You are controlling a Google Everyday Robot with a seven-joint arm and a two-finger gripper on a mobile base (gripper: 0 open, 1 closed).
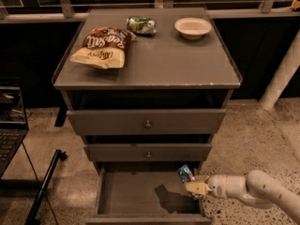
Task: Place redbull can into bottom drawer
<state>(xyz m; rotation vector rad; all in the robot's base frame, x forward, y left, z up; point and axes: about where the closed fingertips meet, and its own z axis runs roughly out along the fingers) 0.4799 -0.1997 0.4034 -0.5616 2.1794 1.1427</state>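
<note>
The bottom drawer [140, 193] is pulled open at the foot of the grey cabinet, its flat grey floor bare. My gripper [193, 184] reaches in from the lower right over the drawer's right rim. It is shut on the redbull can [185, 173], a slim blue-and-silver can that sticks up and leans left from the fingers, above the drawer's right side. The can's shadow falls on the drawer floor to the left of it.
On the cabinet top [154, 64] lie a brown chip bag [102, 47], a crumpled green can [141, 25] and a white bowl [192, 27]. Two knobbed drawers [147, 123] sit partly open above. A laptop [9, 125] is at left, a white post [281, 78] at right.
</note>
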